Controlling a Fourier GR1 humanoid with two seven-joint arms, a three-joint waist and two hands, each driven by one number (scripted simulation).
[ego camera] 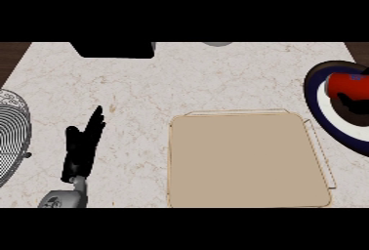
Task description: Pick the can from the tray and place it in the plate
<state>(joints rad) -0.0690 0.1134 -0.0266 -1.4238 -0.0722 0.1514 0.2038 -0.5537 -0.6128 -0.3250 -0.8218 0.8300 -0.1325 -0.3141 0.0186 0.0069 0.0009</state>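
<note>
Item 1, can (347, 87): red, at the far right of the scene, over the middle of the plate (314, 100), not on the tray. The right edge cuts it off, so I cannot tell its long axis or whether it is standing on the plate or just above it

Item 2, my right hand (351, 106): only a dark shape lying across the near side of the can. It is much the nearer hand to the can. Whether it grips the can or has let go I cannot tell. The forearm is out of view

Item 3, my left hand (81, 145): near left on the counter (144, 93), resting with its fingers straight, pressed together and pointing away. It holds nothing and is well apart from the can, with the whole tray between them

Item 4, tray (245, 161): tan, in the near middle, top bare

Item 5, plate: dark rim, only partly in view at the right edge, just beside the tray's far right corner

Judgement: the can has reached the plate, so the coming move turns on whether it sits flat there, which is hidden
</note>
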